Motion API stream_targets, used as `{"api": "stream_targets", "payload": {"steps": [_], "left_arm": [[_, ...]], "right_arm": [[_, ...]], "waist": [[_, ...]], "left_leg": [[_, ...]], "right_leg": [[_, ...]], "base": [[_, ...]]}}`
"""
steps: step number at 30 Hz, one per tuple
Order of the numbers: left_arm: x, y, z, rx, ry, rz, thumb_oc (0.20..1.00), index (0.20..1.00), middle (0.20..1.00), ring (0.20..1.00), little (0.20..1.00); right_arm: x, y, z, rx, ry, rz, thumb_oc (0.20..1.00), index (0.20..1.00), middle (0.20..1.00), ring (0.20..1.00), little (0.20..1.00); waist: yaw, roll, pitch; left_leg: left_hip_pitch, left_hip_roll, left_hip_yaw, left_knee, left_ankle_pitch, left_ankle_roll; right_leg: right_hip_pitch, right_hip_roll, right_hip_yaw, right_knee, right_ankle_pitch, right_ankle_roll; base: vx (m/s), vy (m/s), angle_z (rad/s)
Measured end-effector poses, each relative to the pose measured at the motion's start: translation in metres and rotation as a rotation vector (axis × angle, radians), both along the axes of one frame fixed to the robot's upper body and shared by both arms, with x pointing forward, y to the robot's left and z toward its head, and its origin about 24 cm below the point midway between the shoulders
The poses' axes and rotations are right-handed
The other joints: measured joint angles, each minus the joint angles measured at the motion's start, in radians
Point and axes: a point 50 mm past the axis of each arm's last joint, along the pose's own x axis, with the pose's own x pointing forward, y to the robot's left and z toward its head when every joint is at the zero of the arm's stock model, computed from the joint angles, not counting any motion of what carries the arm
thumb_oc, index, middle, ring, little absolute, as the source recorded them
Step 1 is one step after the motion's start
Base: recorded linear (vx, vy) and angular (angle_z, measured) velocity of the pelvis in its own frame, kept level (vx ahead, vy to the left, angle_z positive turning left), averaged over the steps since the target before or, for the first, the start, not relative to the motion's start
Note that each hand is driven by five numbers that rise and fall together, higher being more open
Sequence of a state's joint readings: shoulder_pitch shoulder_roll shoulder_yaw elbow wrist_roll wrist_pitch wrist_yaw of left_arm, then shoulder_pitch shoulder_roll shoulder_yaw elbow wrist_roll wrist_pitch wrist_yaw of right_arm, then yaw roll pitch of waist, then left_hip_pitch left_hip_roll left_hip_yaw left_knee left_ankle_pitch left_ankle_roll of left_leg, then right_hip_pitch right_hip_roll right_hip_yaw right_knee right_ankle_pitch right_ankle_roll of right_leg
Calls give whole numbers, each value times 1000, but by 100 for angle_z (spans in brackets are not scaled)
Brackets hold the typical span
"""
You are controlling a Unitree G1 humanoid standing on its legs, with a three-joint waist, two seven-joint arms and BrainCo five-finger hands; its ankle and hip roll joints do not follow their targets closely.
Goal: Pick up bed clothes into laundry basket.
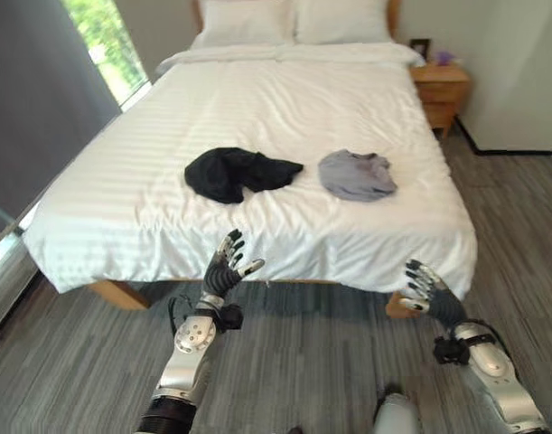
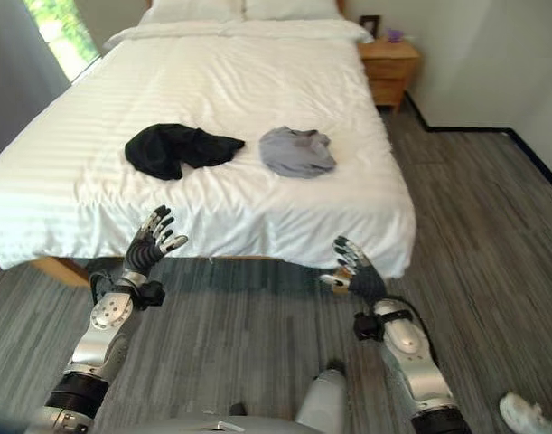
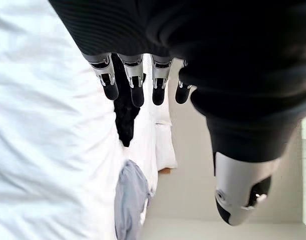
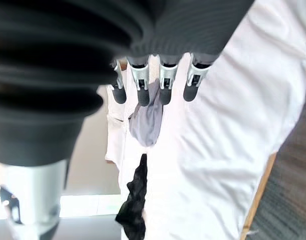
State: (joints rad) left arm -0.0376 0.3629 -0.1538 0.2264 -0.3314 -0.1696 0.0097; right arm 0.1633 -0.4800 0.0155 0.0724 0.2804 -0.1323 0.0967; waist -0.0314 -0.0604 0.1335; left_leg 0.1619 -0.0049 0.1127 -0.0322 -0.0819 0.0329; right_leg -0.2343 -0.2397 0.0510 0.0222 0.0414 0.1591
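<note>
A crumpled black garment point(image 1: 235, 173) lies on the white bed point(image 1: 167, 208), left of the middle. A grey garment point(image 1: 356, 174) lies bunched a little to its right. My left hand point(image 1: 224, 266) is raised in front of the bed's foot edge, fingers straight and spread, holding nothing. My right hand point(image 1: 425, 287) hovers low by the bed's near right corner, fingers relaxed and empty. The left wrist view looks past my fingers point(image 3: 136, 85) at the black garment point(image 3: 124, 117) and grey garment point(image 3: 130, 200). The right wrist view has both garments past my fingers point(image 4: 164, 82).
Two white pillows point(image 1: 294, 20) lie at the head of the bed. A wooden nightstand point(image 1: 441, 92) stands at the far right. A dark curtain point(image 1: 36, 99) and a window run along the left. Grey wood flooring point(image 1: 312, 362) lies between me and the bed.
</note>
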Motion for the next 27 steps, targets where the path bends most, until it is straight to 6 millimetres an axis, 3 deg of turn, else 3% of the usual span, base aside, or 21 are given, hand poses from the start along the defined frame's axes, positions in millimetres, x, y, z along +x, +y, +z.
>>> {"api": "stream_targets", "payload": {"steps": [1,2,3,4,6,7,8,10,12,14,16,20,27], "left_arm": [[-3,-1,-2,12,15,-34,1000,1000,1000,1000,1000],[-6,-5,-5,10,29,-55,1000,1000,1000,1000,1000],[-20,-11,-19,-28,81,-72,1000,1000,1000,1000,1000],[-30,-21,-22,-68,91,-104,1000,1000,1000,1000,1000],[-45,-26,-31,-101,131,-134,1000,1000,1000,1000,1000],[-53,-29,-35,-103,155,-174,1000,1000,1000,1000,1000],[-56,-30,-36,-112,166,-189,1000,1000,1000,1000,1000],[-56,-35,-37,-120,171,-222,1000,1000,1000,1000,1000],[-57,-43,-37,-122,198,-313,1000,1000,1000,1000,1000],[-53,-50,-35,-141,199,-352,1000,1000,1000,1000,1000],[-48,-63,-27,-148,171,-419,1000,1000,1000,1000,1000],[-46,-50,-26,-148,170,-369,1000,1000,1000,1000,1000],[-41,-36,-23,-105,164,-324,1000,1000,1000,1000,1000]], "right_arm": [[-3,-14,4,-61,-1,-28,1000,1000,1000,1000,1000],[-6,-26,9,-102,-5,-57,1000,1000,1000,1000,1000],[-1,-45,24,-198,-26,-83,1000,1000,1000,1000,1000],[0,-66,44,-324,-45,-96,1000,1000,1000,1000,1000],[10,-91,79,-448,-112,-150,1000,1000,1000,1000,1000],[21,-108,114,-605,-143,-147,1000,1000,1000,1000,1000],[29,-115,132,-645,-182,-171,1000,1000,1000,1000,1000],[41,-123,152,-733,-180,-182,1000,1000,1000,1000,1000],[71,-134,163,-903,-80,-188,1000,1000,1000,1000,1000],[96,-134,168,-965,-30,-203,1000,1000,1000,1000,1000],[109,-137,182,-1033,2,-239,1000,1000,1000,1000,1000],[136,-110,213,-1161,-89,-222,1000,1000,1000,1000,1000],[153,-103,222,-1199,-79,-302,1000,1000,1000,1000,1000]], "waist": [[-5,-33,0],[-8,-47,-8],[2,-10,-9],[1,16,-15],[20,7,-15],[20,9,-15],[23,13,-17],[34,43,-16],[45,50,-18],[44,52,-19],[61,48,-17],[83,52,-5],[152,66,64]], "left_leg": [[23,-8,-35,3,-12,-21],[29,-7,-41,12,-25,-40],[42,45,-23,7,-32,-58],[51,74,-4,20,-26,-68],[-14,82,15,98,-30,-68],[-45,61,14,37,-25,-62],[-61,58,14,6,-11,-51],[-97,69,13,-7,9,-36],[-109,87,3,-8,38,-61],[-116,84,11,-30,46,-73],[-130,69,13,-38,64,-77],[-182,59,6,-36,72,-72],[-270,58,-41,-33,92,-77]], "right_leg": [[33,10,11,-10,20,-6],[48,15,25,-4,121,-4],[55,45,-37,38,92,-28],[84,75,-57,22,101,-42],[143,73,-84,-60,117,-68],[169,75,-91,-116,133,-76],[172,84,-99,-121,129,-77],[173,122,-104,-123,118,-78],[168,141,-101,-126,110,-80],[150,134,-110,-128,109,-80],[123,121,-112,-126,123,-65],[79,108,-125,-126,138,-66],[13,109,-162,-125,144,-71]], "base": [[279,-177,120],[282,-179,97],[254,-183,61],[143,-99,47],[130,-116,26],[83,-131,11],[93,-156,1],[31,-72,-20],[-5,-66,-24],[-17,-43,-7],[-40,-31,-2],[-64,-37,7],[-38,-23,18]]}}
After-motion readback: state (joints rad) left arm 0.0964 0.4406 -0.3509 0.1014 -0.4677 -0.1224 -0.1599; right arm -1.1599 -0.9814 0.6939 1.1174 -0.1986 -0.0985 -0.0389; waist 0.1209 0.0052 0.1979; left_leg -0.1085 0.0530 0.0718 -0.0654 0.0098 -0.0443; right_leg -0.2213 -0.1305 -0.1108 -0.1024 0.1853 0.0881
